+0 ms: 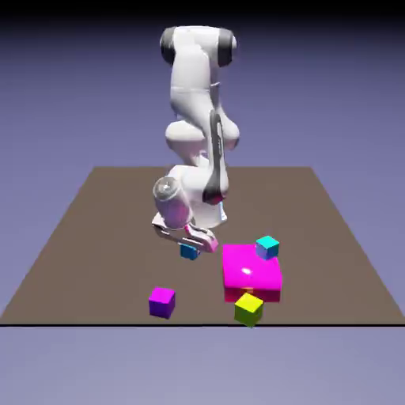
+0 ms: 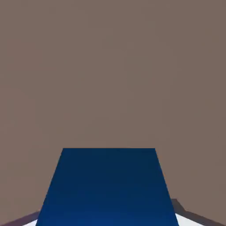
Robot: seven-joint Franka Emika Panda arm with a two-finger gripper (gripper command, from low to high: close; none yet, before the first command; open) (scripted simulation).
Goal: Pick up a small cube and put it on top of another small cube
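Note:
One small cyan cube (image 1: pixel 188 251) with dark blue sides sits between the fingers of my gripper (image 1: pixel 193 245), just above the brown table (image 1: pixel 95 237). In the hand view its dark blue face (image 2: pixel 106 190) fills the bottom middle and hides the fingertips, so the gripper looks shut on it. A second small cyan cube (image 1: pixel 267 247) is at the far right corner of a large magenta block (image 1: pixel 251 273). I cannot tell whether it rests on the block or stands behind it. It is to the exterior view's right of my gripper.
The large magenta block lies right of the gripper in the exterior view. A small purple-magenta cube (image 1: pixel 161 302) and a small yellow-green cube (image 1: pixel 248 308) stand near the table's near edge. The hand view shows only brown table (image 2: pixel 110 66) beyond the held cube.

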